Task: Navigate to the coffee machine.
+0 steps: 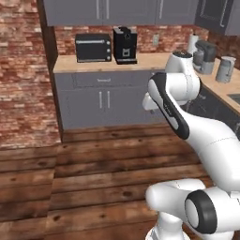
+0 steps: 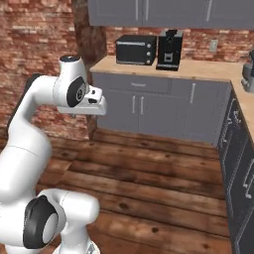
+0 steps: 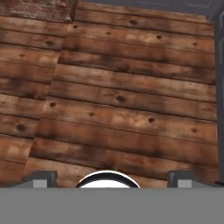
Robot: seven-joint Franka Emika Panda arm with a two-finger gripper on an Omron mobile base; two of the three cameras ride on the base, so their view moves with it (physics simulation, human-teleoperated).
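1. Location of target: the coffee machine (image 1: 125, 45) stands on the far surface (image 1: 154, 61) against the brick wall, just right of the toaster oven (image 1: 93, 47) and close beside it; whether the two touch cannot be told. From the right base view the same pair appears at far centre, with the coffee machine (image 2: 168, 49) to the right of the oven.

2. Position of robot: a wide stretch of wooden floor (image 1: 93, 178) lies between the base and the grey cabinets (image 1: 104, 101) under the surface. Judgement: the approach is only partly done; the base must close in and square up to the machine.

3. Arm posture: the arm is folded high and close to the body, hand aimed down at the floor. Judgement: this is a travelling pose that keeps the arm off the cabinets while driving.

4. Tool (image 3: 111, 180): two finger tips (image 3: 43, 178) show at the near edge of the hand view, well apart, nothing between them. The tool is spread and carries nothing.

5. Containers: a kettle-like jug (image 1: 225, 69) and a grey appliance (image 1: 204, 56) sit on the right-hand run of surface; contents cannot be seen. No cup is visible at the machine's drip tray at this range.

6. Risk: the right-hand cabinet run (image 2: 240, 163) lies near the driving path.
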